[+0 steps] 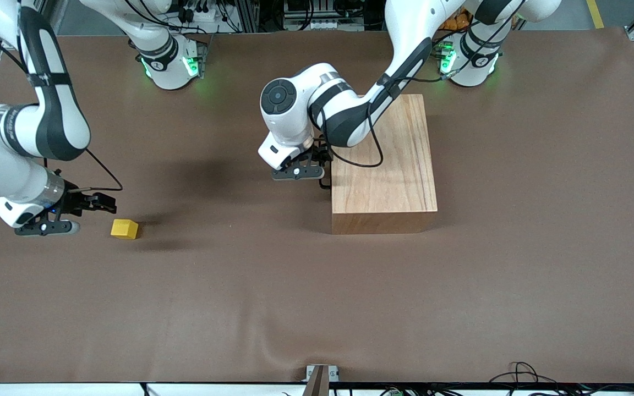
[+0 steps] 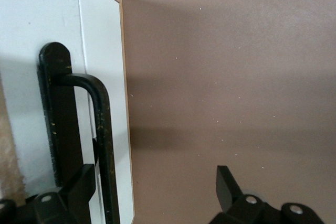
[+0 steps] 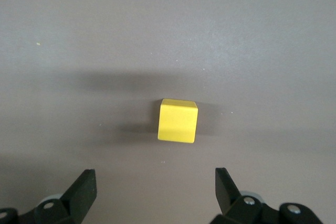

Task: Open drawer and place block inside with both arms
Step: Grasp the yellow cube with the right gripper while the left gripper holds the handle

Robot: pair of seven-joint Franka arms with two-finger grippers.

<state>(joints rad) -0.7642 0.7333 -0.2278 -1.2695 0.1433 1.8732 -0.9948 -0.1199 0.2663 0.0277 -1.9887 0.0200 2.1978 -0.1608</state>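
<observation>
The light-wood box [image 1: 384,165] stands mid-table with its drawer shut. Its pale front panel [image 2: 100,45] and black U-shaped handle [image 2: 103,129] face the right arm's end of the table. My left gripper [image 1: 321,164] is open at that front. In the left wrist view [image 2: 155,190] the handle lies between the jaws, close to one finger [image 2: 79,187], and is not gripped. The yellow block [image 1: 125,229] lies on the table toward the right arm's end. My right gripper [image 1: 105,202] is open and empty just beside it. In the right wrist view [image 3: 155,190] the block [image 3: 178,120] sits ahead of the open jaws.
The brown table cover [image 1: 317,308] spreads all around the box and block. The two arm bases with green lights [image 1: 171,66] stand along the table's edge farthest from the front camera. Cables [image 1: 520,374] lie at the nearest edge.
</observation>
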